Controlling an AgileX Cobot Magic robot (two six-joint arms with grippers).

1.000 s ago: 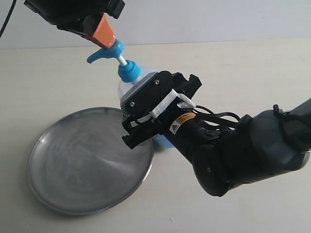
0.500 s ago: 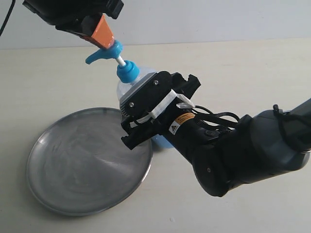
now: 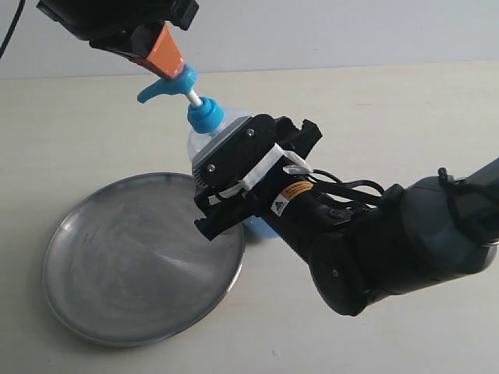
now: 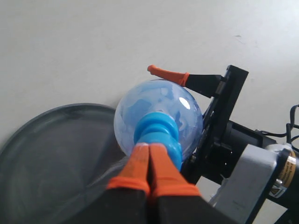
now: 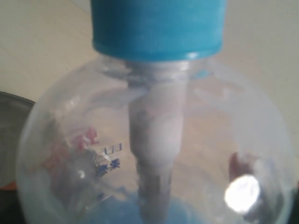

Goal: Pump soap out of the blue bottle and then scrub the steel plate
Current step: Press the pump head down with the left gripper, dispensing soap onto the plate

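Plainly, on a pale tabletop [image 3: 390, 109], right pincer [image 3: 222, 183] grips the blue bottle [image 4: 159, 100], left pincer [image 4: 148, 153] clenched.

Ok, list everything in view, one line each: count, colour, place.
pump bottle: one, clear with blue pump head and collar, tilted, at the plate's rim
soap: one pool, pale blue, in the bottle's bottom
steel plate: one, dull grey, on the table, left in the exterior view
table: one, cream, under everything
wall: one, pale grey, behind the table
left gripper: one, black with orange fingers, shut, tips on the pump head
right gripper: one, black with orange fingertips, closed around the bottle's body
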